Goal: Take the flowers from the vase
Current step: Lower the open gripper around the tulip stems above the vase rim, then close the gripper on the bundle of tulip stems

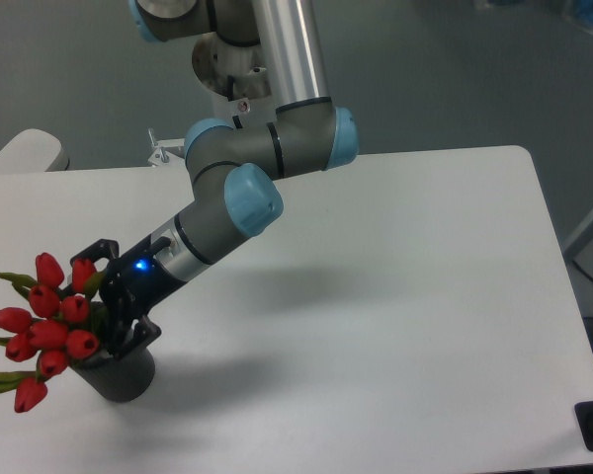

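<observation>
**A:** Far left of the table, there are the flowers: red tulip buds bunched together, green leaves poking out towards the edge, the whole bunch leaning left out of the vase.

**B:** And the vase itself?

**A:** Dark grey, upright on the white top, near the front left corner. The stems go down into it, so the bunch is in the vase.

**B:** Moving right, the gripper?

**A:** Right in at the bunch. One black finger sits above the buds, the other down by the vase rim, jaws spread either side of the stems. I can't tell whether they are pressing anything.

**B:** A blue light glows on the wrist, and the arm slopes up to the right.
</observation>
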Available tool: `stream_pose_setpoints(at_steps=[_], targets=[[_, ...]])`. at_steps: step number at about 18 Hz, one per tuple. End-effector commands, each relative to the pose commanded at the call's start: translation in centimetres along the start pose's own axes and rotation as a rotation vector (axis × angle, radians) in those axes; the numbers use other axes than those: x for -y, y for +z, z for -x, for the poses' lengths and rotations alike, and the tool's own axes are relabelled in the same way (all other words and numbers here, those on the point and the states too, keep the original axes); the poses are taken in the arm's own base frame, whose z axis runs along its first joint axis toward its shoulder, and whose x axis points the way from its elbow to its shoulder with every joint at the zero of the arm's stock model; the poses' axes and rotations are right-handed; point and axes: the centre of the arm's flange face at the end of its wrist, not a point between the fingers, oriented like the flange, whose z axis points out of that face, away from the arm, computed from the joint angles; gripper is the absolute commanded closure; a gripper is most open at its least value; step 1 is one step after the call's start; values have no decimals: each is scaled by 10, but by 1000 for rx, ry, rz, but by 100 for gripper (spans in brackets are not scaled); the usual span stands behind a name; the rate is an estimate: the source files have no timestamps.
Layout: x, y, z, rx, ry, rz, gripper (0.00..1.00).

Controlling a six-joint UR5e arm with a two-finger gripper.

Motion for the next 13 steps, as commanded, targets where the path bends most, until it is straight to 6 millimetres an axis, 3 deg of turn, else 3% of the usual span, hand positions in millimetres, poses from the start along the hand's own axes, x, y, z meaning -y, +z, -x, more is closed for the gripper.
stream_pose_setpoints(at_steps=[4, 8, 12, 13], targets=[[2, 7, -3, -11, 5, 2, 1], [4, 7, -3, -11, 6, 1, 3], [9, 5, -1, -4, 11, -1, 31], [11, 4, -1, -3, 13, -1, 34]])
